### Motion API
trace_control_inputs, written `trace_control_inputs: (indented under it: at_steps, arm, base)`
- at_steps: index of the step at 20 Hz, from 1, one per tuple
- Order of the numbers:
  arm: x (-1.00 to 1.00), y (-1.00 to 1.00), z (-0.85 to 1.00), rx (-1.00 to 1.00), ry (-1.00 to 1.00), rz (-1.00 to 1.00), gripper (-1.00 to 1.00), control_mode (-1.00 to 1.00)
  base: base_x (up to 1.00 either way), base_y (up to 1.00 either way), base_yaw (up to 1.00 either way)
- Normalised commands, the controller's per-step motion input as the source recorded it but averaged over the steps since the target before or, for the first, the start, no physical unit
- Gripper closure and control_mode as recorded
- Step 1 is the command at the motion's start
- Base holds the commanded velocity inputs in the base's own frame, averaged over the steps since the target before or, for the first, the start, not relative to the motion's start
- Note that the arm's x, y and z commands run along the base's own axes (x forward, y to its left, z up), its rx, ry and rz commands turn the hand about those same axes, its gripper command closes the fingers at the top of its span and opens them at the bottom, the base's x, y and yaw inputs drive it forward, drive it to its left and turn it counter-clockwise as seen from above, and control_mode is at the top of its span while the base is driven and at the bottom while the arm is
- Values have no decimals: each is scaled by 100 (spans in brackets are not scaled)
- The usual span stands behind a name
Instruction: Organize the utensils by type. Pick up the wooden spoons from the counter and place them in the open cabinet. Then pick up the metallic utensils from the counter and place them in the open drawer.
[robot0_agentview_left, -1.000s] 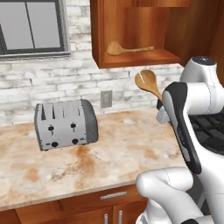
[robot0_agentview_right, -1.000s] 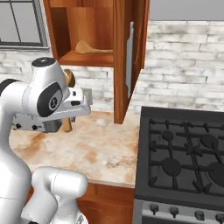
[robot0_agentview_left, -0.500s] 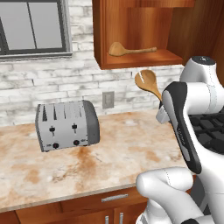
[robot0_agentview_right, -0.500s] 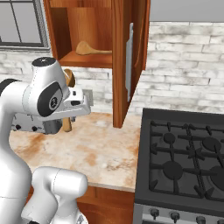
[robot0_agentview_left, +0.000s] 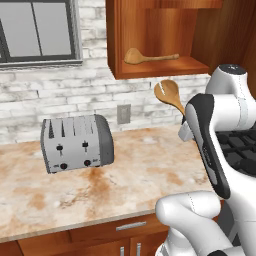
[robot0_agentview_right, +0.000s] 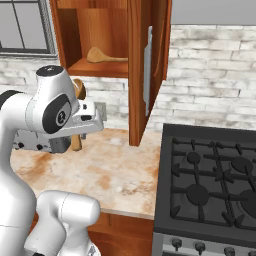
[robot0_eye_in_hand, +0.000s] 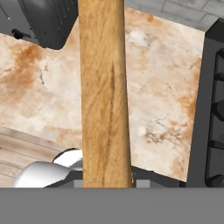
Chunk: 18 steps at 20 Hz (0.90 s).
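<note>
Two light orange-brown wooden spoons show: one (robot0_agentview_left: 150, 56) lies on the shelf of the open reddish-brown wall cabinet (robot0_agentview_left: 150, 30), the other (robot0_agentview_left: 169, 96) is held by its handle in the tool, bowl raised just below that shelf. Beneath it stretches the beige marbled counter (robot0_agentview_left: 130, 175), carrying a grey toaster (robot0_agentview_left: 76, 142), with a black stove (robot0_agentview_right: 210, 185) alongside.

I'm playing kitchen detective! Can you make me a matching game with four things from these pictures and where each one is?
Things:
1. wooden spoon with the round bowl
2. other wooden spoon
3. toaster
4. stove

Places:
A. on the counter, under the window
B. right of the counter
C. held up in the gripper
D. lying on the shelf in the open cabinet

Pairs: 1-C, 2-D, 3-A, 4-B
</note>
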Motion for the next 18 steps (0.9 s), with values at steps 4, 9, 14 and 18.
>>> trace_control_inputs:
  at_steps: [4,9,14,18]
  arm:
    - [0,0,0,0,0,0,100,-100]
    - [0,0,1,0,0,0,100,-100]
    - [3,0,10,0,-2,0,100,-100]
    - [1,0,27,-1,-14,0,100,-100]
  base:
    - [0,0,0]
    - [0,0,0]
    - [0,0,0]
    - [0,0,0]
